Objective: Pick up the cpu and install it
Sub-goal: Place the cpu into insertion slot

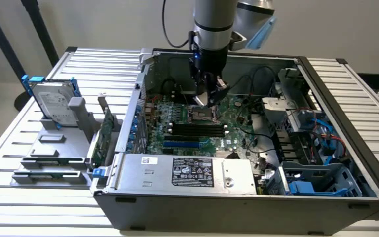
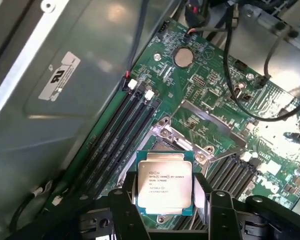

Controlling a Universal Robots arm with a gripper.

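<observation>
Gripper (image 2: pixel 165 200) hung inside open computer case (image 1: pixel 347 133), over motherboard (image 2: pixel 215 85). Fingers (image 2: pixel 122 205) clamped on opposite edges of cpu (image 2: pixel 164 182); chip held flat, printed silver top facing wrist camera. Cpu sat just above metal-framed socket (image 2: pixel 190 131), whether touching could not be told. Black memory slots (image 2: pixel 122 132) ran just beside socket. Coin battery (image 2: pixel 183 56) farther off. Black cables (image 2: pixel 233 60) crossed board near far side of socket. Hard drive (image 1: pixel 53 101) stood in rack outside case, exterior view's left.
</observation>
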